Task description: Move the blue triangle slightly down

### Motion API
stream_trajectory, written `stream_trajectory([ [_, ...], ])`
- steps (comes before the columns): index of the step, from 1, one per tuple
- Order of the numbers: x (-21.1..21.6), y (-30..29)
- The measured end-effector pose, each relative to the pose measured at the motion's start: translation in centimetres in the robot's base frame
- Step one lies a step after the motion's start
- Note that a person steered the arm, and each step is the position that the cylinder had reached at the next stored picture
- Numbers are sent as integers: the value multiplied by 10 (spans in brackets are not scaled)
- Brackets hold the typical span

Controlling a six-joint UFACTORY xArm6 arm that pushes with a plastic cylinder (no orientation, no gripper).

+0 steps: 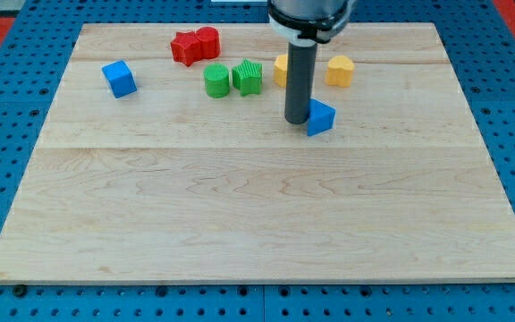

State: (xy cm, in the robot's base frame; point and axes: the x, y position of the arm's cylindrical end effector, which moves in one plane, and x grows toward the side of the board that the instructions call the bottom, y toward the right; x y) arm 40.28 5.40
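Wooden board (257,215) (coloured blocks atop)

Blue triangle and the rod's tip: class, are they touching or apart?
Touching, as far as the camera view shows: my tip sits against the left edge of the blue triangle, with no board visible between them.

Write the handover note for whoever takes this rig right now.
My tip is down on the board, touching the blue triangle's left edge as the view shows it.
The triangle lies right of centre in the board's upper half, below the yellow blocks.
Whether any push has happened cannot be told.
Left: get the tip above the triangle, then nudge it slightly toward the view's bottom.
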Motion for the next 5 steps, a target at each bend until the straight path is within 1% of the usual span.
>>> stream_trajectory([
  [1, 22, 29],
  [2, 23, 27],
  [3, -1, -7],
  [4, -37, 30],
  [5, -16, 72],
])
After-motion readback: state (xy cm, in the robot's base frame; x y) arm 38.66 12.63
